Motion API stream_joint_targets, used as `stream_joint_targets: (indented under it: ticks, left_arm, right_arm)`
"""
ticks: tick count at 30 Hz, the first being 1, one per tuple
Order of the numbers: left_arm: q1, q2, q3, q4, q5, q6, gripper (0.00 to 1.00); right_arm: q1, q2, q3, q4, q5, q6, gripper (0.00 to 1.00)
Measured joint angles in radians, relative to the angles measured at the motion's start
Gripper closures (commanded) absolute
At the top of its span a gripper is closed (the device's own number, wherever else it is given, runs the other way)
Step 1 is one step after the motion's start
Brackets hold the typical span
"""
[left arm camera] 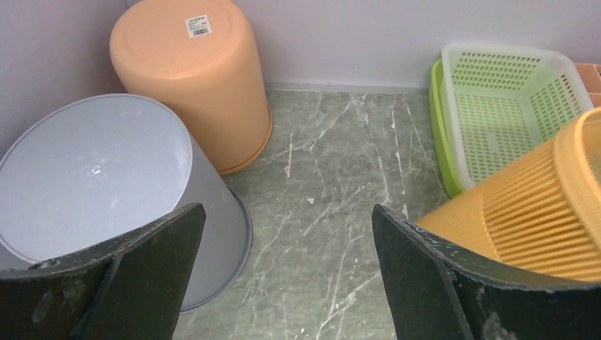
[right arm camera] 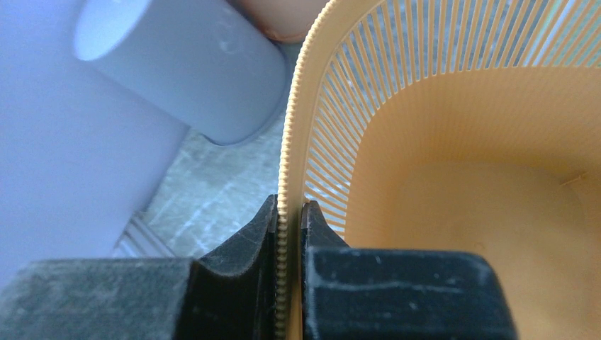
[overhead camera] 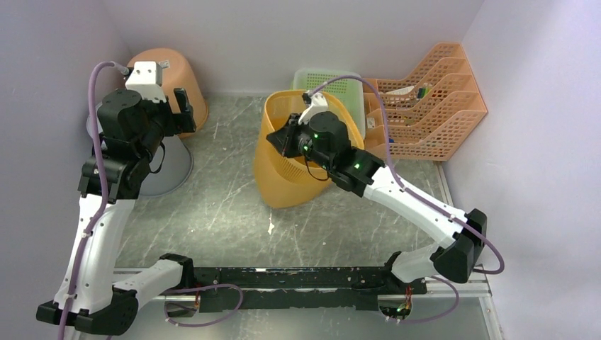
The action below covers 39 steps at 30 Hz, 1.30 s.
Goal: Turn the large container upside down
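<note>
- Right claw [right arm camera: 289,212]: narrowed to a pinch on the rim of the orange slatted basket [right arm camera: 461,177]. One finger lies outside the rim and one inside.
- Grip point: in the overhead view it sits on the left part of the rim, the side nearer the left arm. The rest of the rim runs away from the claw to the right and toward the back wall.
- Basket, the large container of the task: it lies mid-desk, in front of the green mesh tray [overhead camera: 340,85]. Its mouth faces up and its body drops from the claw toward the desk [overhead camera: 220,205].
- Long axis, base to mouth: it leans off vertical, as the left wrist view shows, so the basket is tipped but not yet inverted. Whether the base rests flat or on one edge cannot be told.
- Governing relation (judgement): the whole body hangs below and beside the pinched rim, so inversion calls for rolling the mouth over about that grip.
- Left claw [left arm camera: 287,219]: spread wide and holding nothing, well apart to the left. It hovers by the grey bucket [left arm camera: 92,177] and the peach bucket [left arm camera: 205,92], both already mouth-down.
- Nearer arm: the right, which holds the basket.
</note>
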Motion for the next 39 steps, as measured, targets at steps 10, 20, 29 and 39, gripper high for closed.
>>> stream_joint_targets:
  ticks: [10, 20, 29, 39]
  left_arm:
    - [0.0, -0.023, 0.013, -0.011, -0.025, 0.01, 0.0]
    - [0.0, -0.047, 0.013, -0.011, -0.032, 0.009, 0.0]
    - [0.0, -0.047, -0.003, -0.01, -0.032, 0.009, 0.0]
    - [0.0, -0.039, -0.04, -0.006, -0.034, 0.005, 0.0]
  right_arm:
    - [0.004, 0.023, -0.115, 0.45, -0.012, 0.16, 1.0]
    - [-0.01, 0.018, -0.36, 0.757, 0.008, 0.26, 1.0]
    - [-0.014, 0.098, -0.567, 1.116, 0.001, 0.429, 1.0]
    - [-0.108, 0.198, -0.749, 1.382, -0.062, 0.642, 1.0]
